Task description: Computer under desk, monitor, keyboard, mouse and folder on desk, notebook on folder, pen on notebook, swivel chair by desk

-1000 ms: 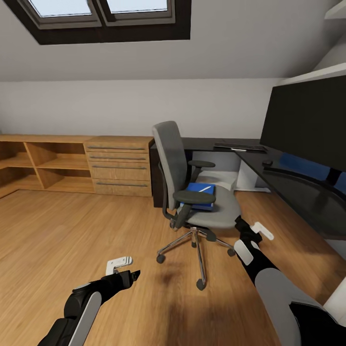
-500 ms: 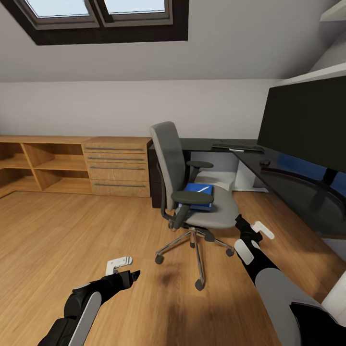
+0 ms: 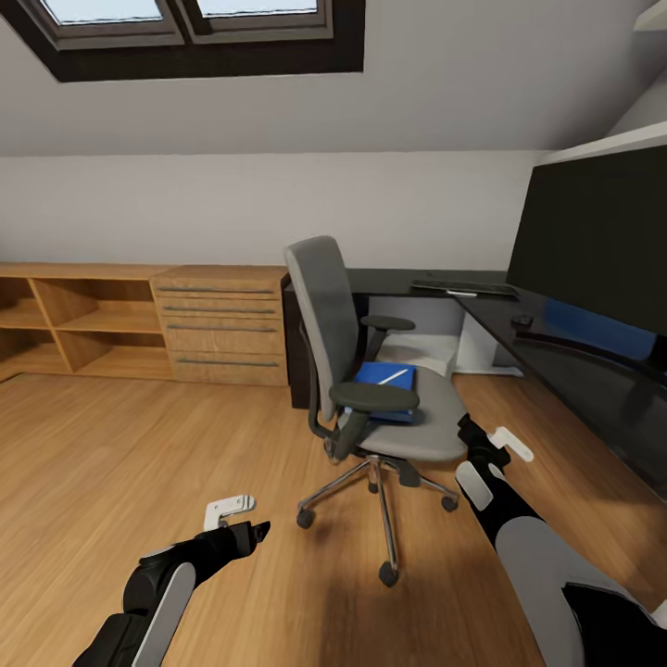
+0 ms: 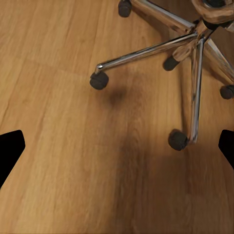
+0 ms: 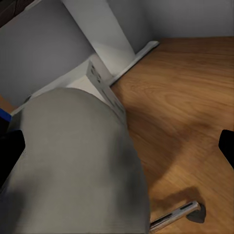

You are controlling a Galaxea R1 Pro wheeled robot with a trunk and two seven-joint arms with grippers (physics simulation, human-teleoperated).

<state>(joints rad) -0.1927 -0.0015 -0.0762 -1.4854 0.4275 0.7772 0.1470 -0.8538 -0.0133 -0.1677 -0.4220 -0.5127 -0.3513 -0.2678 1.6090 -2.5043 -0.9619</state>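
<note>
Attic bedroom, plank floor [image 3: 111,445], skylights up top, wooden drawer chest [image 3: 222,324] against the far wall. My right gripper [image 3: 496,443] hangs just beside the front edge of the swivel chair [image 3: 371,371] seat, fingers spread wide with nothing between them; in the right wrist view the grey cushion sits right under it. The left gripper [image 3: 236,517] floats low over bare floor, well apart from the chair, also spread and empty, and its wrist camera looks down at the chrome legs and casters.

What's changed over the last second: the whole head view has slid, so that's me rolling the base in, not the furniture moving. The chair sits a bit bigger and nearer, the arms look the same.

The folder [image 3: 384,382] lies on the seat with the pen [image 3: 394,377] lying across it; I can't pick out the notebook. Out on the desk [image 3: 593,389], the monitor [image 3: 593,241], keyboard [image 3: 463,287] and mouse [image 3: 522,320] are already up. So I reckon I'm nearly in reach for the folder grab.
</note>
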